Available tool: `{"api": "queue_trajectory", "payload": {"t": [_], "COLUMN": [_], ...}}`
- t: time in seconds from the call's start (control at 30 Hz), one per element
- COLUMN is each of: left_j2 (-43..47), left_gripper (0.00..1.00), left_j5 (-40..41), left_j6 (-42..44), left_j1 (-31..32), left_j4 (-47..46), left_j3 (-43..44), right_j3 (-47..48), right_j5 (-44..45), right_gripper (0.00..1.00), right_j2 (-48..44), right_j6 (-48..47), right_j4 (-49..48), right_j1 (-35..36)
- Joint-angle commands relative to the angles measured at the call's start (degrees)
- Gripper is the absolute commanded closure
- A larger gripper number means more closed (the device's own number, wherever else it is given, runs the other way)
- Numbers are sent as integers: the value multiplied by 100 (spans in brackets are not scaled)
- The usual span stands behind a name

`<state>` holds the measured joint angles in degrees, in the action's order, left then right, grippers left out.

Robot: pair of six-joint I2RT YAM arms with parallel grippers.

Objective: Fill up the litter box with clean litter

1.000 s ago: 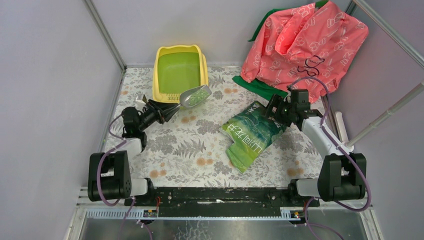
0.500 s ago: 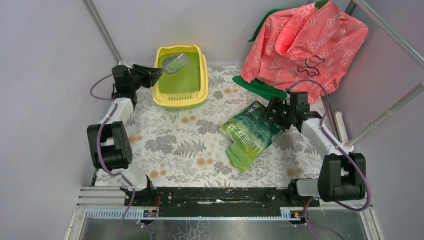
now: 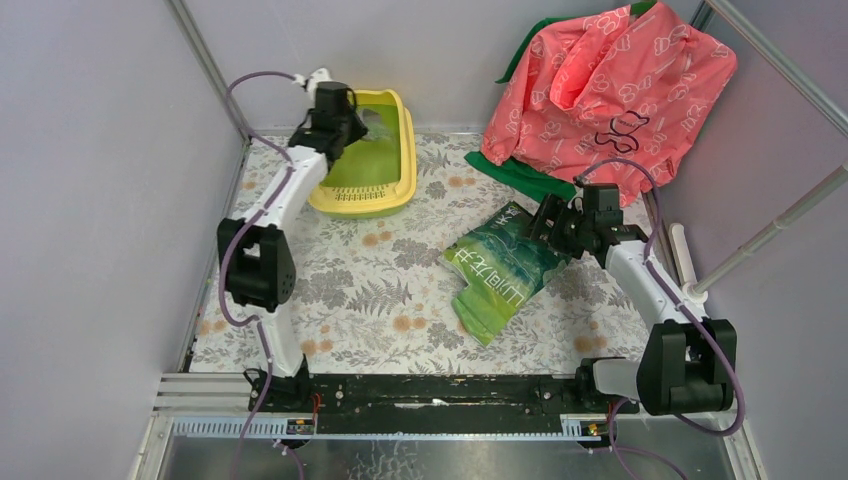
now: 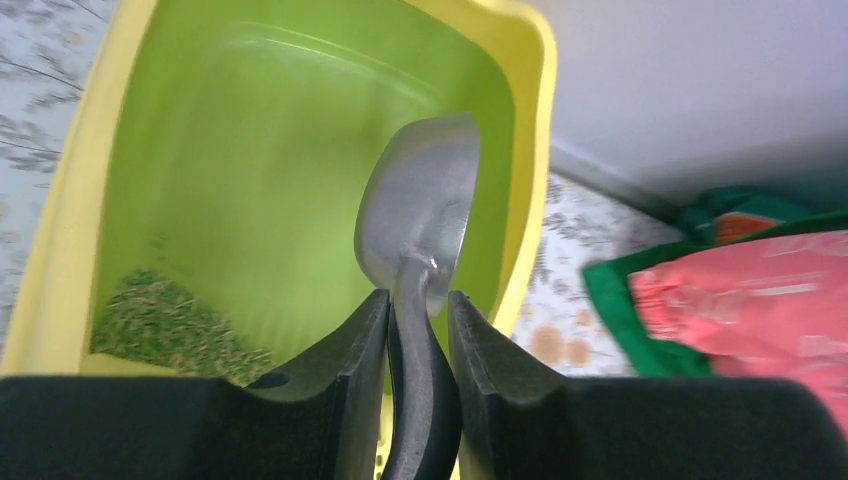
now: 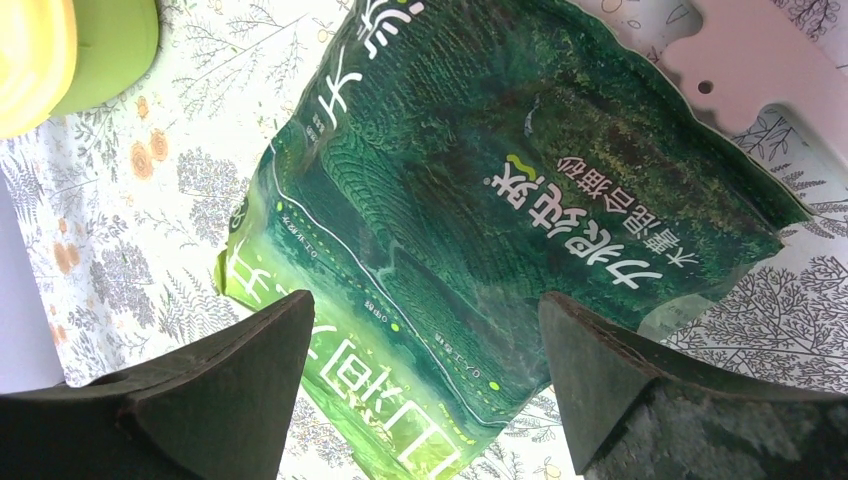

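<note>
Just ahead of the left tool (image 4: pixel 418 300), the metal scoop (image 4: pixel 418 210) hung over the litter box (image 4: pixel 535 150), its handle pinched tight between the two fingers (image 4: pixel 350 380). The bowl showed its bare grey side, tipped down into the green inside, and no granules could be seen on it. Below and to the left of that tool, the clean litter (image 4: pixel 165 325) lay as one small grainy pile in a corner, and the floor under the scoop was bare green.

So this looked like the tail end of a pour, with the filling barely begun. Over at the right tool (image 5: pixel 425 305), the jaws stood wide with nothing between them, hovering above the green bag (image 5: pixel 480 200), which lay flat on the flowered surface (image 5: pixel 120 250) directly beneath.

The next move, as I read it, called for carrying the scoop level across to the bag's mouth for another load. The right tool would do well to hold that mouth open.
</note>
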<state>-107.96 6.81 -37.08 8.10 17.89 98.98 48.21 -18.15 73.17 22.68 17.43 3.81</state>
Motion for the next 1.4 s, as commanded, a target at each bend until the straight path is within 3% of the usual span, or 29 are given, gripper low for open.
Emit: {"api": "queue_trajectory", "payload": {"t": [0.0,0.33,0.47,0.6,0.67,0.87,1.0,1.13,1.2,1.37], "left_j2": [-182,-167,54,676,1306,3799,5009,6055,6450,6846], "left_gripper": [100,100,100,100,100,100,100,100,100,100], "left_j5": [2407,4508,4835,3277,2134,-1261,-3105,-4083,-4352,-4469], "left_j6": [1437,2915,3391,2049,1592,481,-350,-1444,-1518,-2222], "left_j1": [489,1198,1574,1566,1550,1150,1052,1053,1052,1049], "left_j4": [502,145,-101,1435,1755,1333,638,-527,-945,-1189], "left_j3": [506,627,428,689,312,-2407,-4185,-5957,-6539,-7207], "right_j3": [285,238,312,445,551,781,812,825,862,998], "right_j5": [-51,-177,-155,-5,93,423,624,845,882,900], "right_gripper": [10,9,9,9,8,7,6,6,6,6], "right_j2": [-253,-293,-327,-386,-407,-452,-372,-294,-241,-46], "right_j6": [-134,-76,-64,-93,-124,-44,65,120,128,128], "right_j4": [102,65,136,272,359,449,395,374,390,382], "right_j1": [41,43,43,41,40,-27,-82,-153,-223,-346]}}
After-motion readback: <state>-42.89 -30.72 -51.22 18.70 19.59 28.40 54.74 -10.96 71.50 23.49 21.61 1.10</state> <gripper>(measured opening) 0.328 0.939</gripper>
